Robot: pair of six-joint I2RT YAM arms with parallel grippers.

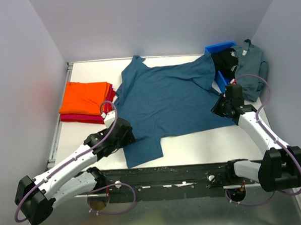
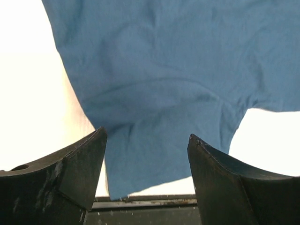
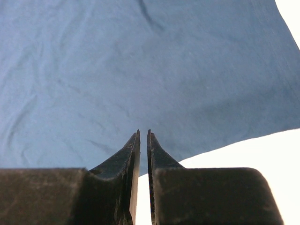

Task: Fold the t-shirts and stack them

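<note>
1. Plainly, the left gripper (image 2: 146,139) is released: its jaws stand wide apart and pinch nothing
2. Directly under and just ahead of those jaws lies the near sleeve (image 2: 154,164) of the dark teal t-shirt (image 1: 165,99). The sleeve's length points toward the near edge of the table (image 1: 192,140), with its free end closest to the claw. I judge a short descent and a squeeze would catch it
3. The right gripper (image 3: 143,135) has its jaws drawn almost together, leaving only a thin slit. Its tips sit over the shirt's right-hand edge, where cloth meets bare table. Whether they nip any fabric I cannot tell
4. The teal shirt lies spread flat mid-table, its wider span running across from one arm's side to the other
5. For the near sleeve the left arm is clearly nearer; for the right-hand edge, the right arm
6. The left arm stretches low and forward from its base, wrist angled inward. The right arm rises along the table's right side, elbow near, with its claw aimed inward at the cloth
7. Further out, a folded orange t-shirt (image 1: 84,97) rests on a crimson red t-shirt (image 1: 79,117) at the left. At the far right a black t-shirt (image 1: 224,58) and a grey-blue t-shirt (image 1: 252,67) are heaped at the blue bin (image 1: 220,47)
</note>
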